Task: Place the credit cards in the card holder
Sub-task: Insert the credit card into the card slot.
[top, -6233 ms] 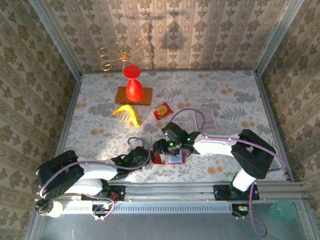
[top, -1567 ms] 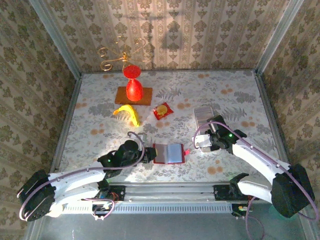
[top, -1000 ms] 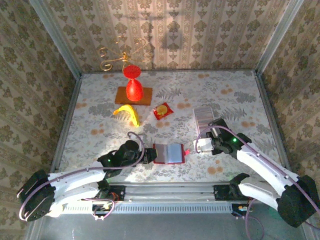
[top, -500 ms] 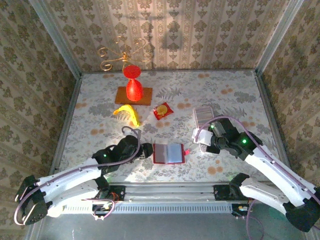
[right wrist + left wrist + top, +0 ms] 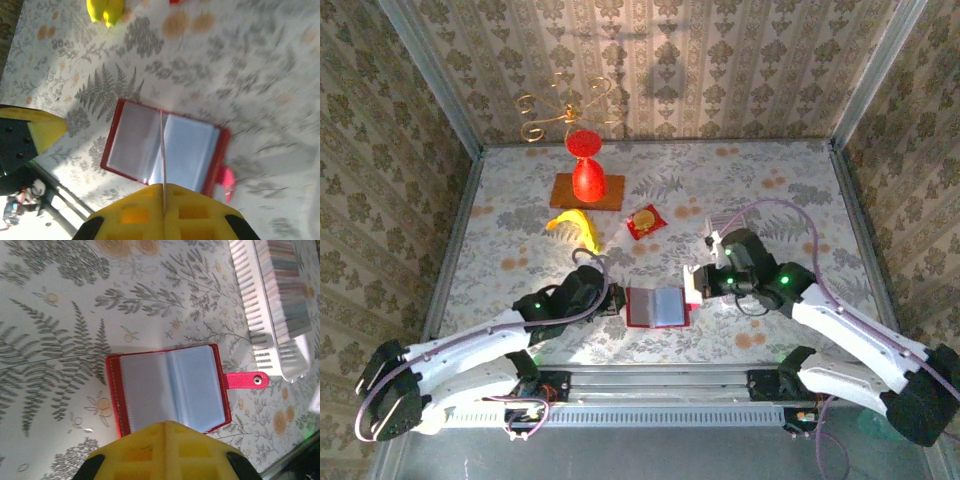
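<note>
Clamped on what seems a thin whitish plastic credit card (image 5: 162, 150) held edge-on, the right gripper (image 5: 693, 288) hangs just right of the open dark-red folding card holder (image 5: 657, 306), card parallel to its spine; the shut, empty left gripper (image 5: 613, 302) flanks its other edge.

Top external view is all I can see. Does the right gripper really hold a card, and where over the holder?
Observer: Yes. The right wrist view shows one credit card edge-on in the shut right gripper, roughly along the open card holder's middle fold.
Operator: How does the clasp lie? I see it badly.
Observer: The left wrist view shows the clasp flat on the table, pointing toward the white card rack.
Operator: Does the left gripper touch the holder?
Observer: In the right wrist view bare table shows between them; they look apart.
</note>
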Available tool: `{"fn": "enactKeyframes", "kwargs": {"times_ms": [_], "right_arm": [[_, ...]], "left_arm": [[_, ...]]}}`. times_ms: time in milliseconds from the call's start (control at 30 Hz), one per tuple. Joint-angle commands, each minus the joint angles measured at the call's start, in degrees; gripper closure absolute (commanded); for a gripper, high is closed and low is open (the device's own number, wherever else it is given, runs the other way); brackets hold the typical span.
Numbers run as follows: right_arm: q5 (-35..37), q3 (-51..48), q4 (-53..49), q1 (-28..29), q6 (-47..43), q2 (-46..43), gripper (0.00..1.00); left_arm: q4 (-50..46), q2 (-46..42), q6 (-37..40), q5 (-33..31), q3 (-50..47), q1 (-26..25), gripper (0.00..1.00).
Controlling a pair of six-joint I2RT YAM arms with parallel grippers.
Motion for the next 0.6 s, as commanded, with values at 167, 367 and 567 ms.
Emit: {"fn": "enactKeyframes", "kwargs": {"times_ms": [167,367,567], "right_arm": [[-1.8,-4.3,18.3,5.8,19.7,9.3,1.0],[-0.5,-3.5,20.8,8.0,21.2,16.8,1.0],[0.8,-3.4,21.8,8.3,21.8,19.7,1.0]], "left_arm": [[7.6,7.9,0.2,5.8,0.0,0.4,1.0],[8.9,10.8,1.0,6.3,-0.4,0.5,1.0],[9.3,13.9,0.9,6.0,-1.1,0.5,1.0]]}}
